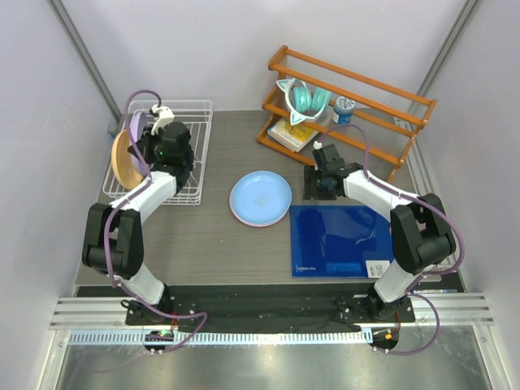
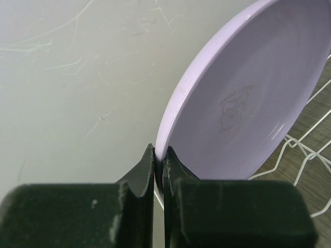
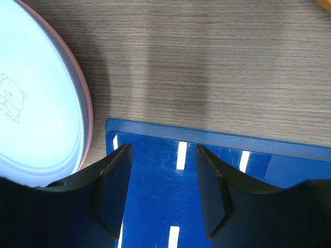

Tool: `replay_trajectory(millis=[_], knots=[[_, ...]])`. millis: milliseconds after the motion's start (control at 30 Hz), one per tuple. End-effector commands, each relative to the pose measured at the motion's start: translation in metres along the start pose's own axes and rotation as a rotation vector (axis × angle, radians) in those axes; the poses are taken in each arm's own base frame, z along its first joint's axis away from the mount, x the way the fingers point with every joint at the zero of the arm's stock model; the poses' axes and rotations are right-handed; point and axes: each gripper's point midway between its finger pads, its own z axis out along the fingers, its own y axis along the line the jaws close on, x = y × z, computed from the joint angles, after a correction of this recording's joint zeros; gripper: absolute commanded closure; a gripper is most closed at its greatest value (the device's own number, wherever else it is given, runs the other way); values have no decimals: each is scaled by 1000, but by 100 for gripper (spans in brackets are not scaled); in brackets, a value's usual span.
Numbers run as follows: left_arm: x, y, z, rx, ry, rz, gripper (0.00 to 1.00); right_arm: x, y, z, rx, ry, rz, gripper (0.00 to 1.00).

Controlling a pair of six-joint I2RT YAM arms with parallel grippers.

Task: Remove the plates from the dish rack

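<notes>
Grey wood-grain is showing across the desk (image 1: 219,244), which is carrying everything I am watching. Below and around the left jaws the white wire dish rack (image 1: 188,104) is sitting. The right jaws are hanging well apart from it, over the edge of a blue mat (image 1: 337,240). Just left of the right jaws a blue plate (image 1: 260,197) is lying flat on a pink plate (image 3: 89,111), both already out on the desk. A yellow-orange plate (image 1: 123,158) is leaning on edge at the rack's side, just left of the left jaws.

The lavender plate (image 2: 243,103) is standing on edge too, with the left jaws clamping tight on its rim. Its disc is rising ahead of them and to the right, in line with the slit between them. I cannot tell whether its lower edge is resting in the wires. The right jaws are standing open, holding nothing.

As I judge it, the left arm is the nearer one. The coming move is calling for a straight lift along the plate's own plane, clear of the wires.
</notes>
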Motion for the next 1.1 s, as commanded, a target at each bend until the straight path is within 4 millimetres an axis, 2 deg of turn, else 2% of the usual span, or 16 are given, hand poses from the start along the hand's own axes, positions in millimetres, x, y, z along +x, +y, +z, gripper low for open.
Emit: replay_trajectory(millis=[0,167,200,300,333,400,433,467,567,600,633,700,733,867,900,1067], knots=[[-40,43,-24,-47,-57,-194,100,-18,5,-14,-26,-69,-8,43],[-59,57,-44,27,-83,-240,100,-33,13,-42,-73,-150,-11,42],[-56,61,-48,42,-70,-207,100,-35,14,-47,-83,-164,-7,42],[-61,69,-58,79,-74,-268,100,-40,18,-61,-109,-203,8,42],[-57,69,-62,97,-73,-267,100,-36,23,-64,-145,-192,12,42],[-63,59,-74,199,-99,-306,100,-41,31,-75,-190,-227,21,41],[-54,60,-81,261,-82,-260,100,-40,35,-77,-213,-233,18,41],[-58,42,-92,384,-75,-354,100,-41,44,-85,-261,-238,14,41],[-48,20,-117,606,-25,-435,100,-45,59,-93,-345,-270,20,41],[-47,4,-133,732,-11,-456,100,-50,70,-100,-403,-292,30,41],[-38,-9,-143,813,13,-456,100,-48,73,-101,-427,-296,33,41],[-40,-27,-173,1004,43,-524,100,-55,88,-112,-521,-331,46,41],[-31,-37,-182,1063,64,-520,100,-53,91,-110,-544,-327,50,40],[-24,-59,-223,1297,142,-555,100,-60,103,-118,-613,-367,49,40],[-26,-64,-239,1382,166,-574,100,-60,105,-119,-619,-371,45,41],[-11,-76,-267,1518,264,-604,100,-61,109,-113,-628,-364,25,40]])
